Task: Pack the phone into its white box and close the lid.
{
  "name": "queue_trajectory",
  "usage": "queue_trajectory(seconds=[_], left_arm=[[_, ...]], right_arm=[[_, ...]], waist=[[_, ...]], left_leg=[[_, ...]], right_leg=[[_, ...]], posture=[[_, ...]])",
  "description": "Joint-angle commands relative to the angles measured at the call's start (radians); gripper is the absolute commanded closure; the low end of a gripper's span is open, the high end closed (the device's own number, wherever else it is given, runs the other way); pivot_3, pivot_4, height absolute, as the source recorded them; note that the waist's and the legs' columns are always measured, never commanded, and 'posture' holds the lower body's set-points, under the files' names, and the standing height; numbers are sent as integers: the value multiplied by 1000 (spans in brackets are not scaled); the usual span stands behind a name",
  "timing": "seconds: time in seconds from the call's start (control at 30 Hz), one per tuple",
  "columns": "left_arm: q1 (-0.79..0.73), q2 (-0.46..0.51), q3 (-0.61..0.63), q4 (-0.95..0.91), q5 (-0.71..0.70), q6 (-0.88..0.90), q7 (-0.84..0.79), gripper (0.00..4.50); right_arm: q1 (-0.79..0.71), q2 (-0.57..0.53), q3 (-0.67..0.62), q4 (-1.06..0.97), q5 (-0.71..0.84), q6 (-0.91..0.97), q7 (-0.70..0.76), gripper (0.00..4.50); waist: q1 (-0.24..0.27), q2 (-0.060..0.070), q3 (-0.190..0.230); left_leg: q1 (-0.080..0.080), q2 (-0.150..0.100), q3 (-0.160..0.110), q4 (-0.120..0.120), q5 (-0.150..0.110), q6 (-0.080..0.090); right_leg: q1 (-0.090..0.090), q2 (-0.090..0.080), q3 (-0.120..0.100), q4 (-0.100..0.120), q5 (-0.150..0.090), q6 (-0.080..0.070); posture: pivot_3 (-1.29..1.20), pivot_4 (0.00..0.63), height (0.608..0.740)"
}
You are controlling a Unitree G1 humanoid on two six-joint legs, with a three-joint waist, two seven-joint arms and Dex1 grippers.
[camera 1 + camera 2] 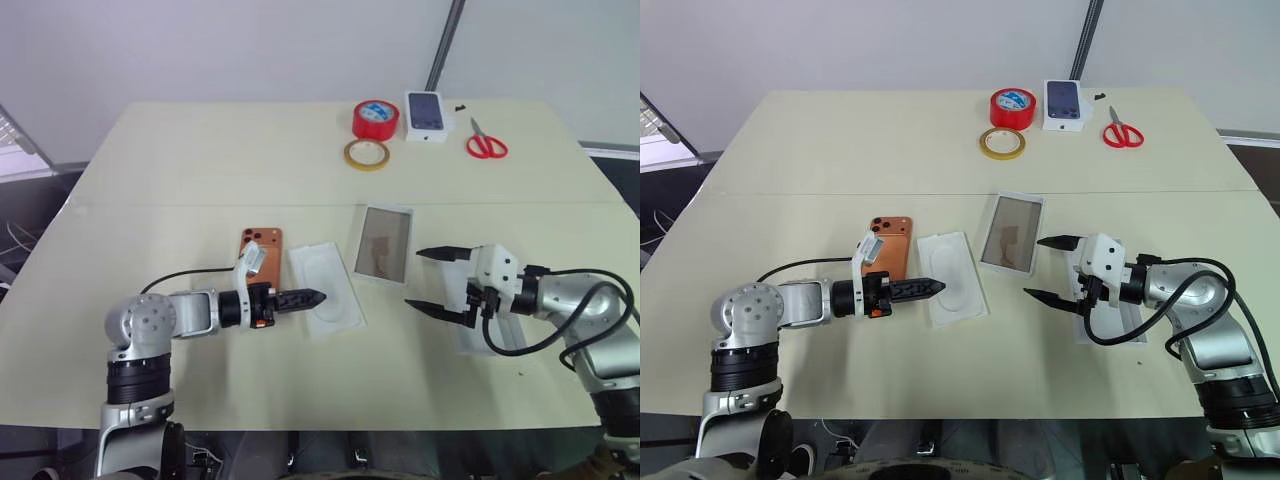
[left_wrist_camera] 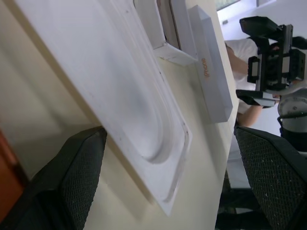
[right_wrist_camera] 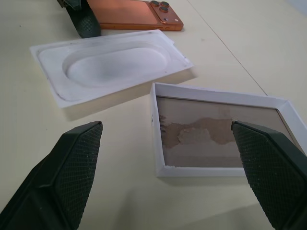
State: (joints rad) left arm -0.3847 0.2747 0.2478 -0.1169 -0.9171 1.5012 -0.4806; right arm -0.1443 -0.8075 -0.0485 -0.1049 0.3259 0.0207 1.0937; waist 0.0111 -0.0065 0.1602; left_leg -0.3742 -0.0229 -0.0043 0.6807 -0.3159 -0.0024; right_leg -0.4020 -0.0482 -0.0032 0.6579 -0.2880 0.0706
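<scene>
Tabletop: right gripper (image 1: 1051, 268) (jaws spread, like the left's) partly hides the lid (image 1: 1116, 318).

The left arm is covering the near end of the phone (image 1: 262, 243), at its 6 o'clock side. The right gripper (image 1: 436, 281) and its wrist are hiding most of the lid (image 1: 1118, 322), leaving a white strip showing at 6 o'clock of the wrist. In the right wrist view the picture's edge is cutting off the phone's far end and a corner of the white box (image 3: 217, 132). In the left wrist view the edge is cropping the insert (image 2: 120, 96), and the orange lettering on the lid's side is staying too small to read.
</scene>
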Motion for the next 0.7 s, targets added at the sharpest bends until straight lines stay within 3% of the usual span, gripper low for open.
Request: queue_trajectory(seconds=[0.03, 0.1, 0.17, 0.5, 0.6, 0.7], left_arm=[[-1, 2, -7, 18, 45, -25, 47, 273], [3, 0, -12, 17, 42, -17, 52, 877], [10, 4, -21, 10, 43, -18, 50, 1820], [21, -12, -9, 18, 54, -34, 77, 1820], [20, -32, 2, 21, 50, -30, 92, 2727], [22, -52, 24, 18, 29, -13, 98, 4149]], right_arm=[[-4, 0, -28, -30, 0, -19, -13, 0], [-2, -1, -29, -30, 0, -20, -16, 0], [0, -1, -29, -32, 1, -20, -18, 0], [-6, -3, -29, -35, 2, -19, -24, 0], [-11, 0, -23, -34, -1, -21, -24, 0], [-17, 5, -15, -35, -5, -22, -26, 0]], waist=[[0, 0, 0], [0, 0, 0], [-1, 0, 0], [0, 0, 0], [1, 0, 0], [1, 1, 0]], left_leg=[[0, 0, 0, 0, 0, 0], [0, 0, 0, 0, 0, 0], [0, 0, 0, 0, 0, 0], [0, 0, 0, 0, 0, 0], [0, 0, 0, 0, 0, 0], [0, 0, 0, 0, 0, 0]], right_leg=[[0, 0, 0, 0, 0, 0], [0, 0, 0, 0, 0, 0], [0, 0, 0, 0, 0, 0], [0, 0, 0, 0, 0, 0], [0, 0, 0, 0, 0, 0], [0, 0, 0, -1, 0, 0]], posture=[[0, 150, 740], [0, 150, 740], [0, 150, 740], [0, 150, 740], [0, 150, 740], [0, 150, 740]])
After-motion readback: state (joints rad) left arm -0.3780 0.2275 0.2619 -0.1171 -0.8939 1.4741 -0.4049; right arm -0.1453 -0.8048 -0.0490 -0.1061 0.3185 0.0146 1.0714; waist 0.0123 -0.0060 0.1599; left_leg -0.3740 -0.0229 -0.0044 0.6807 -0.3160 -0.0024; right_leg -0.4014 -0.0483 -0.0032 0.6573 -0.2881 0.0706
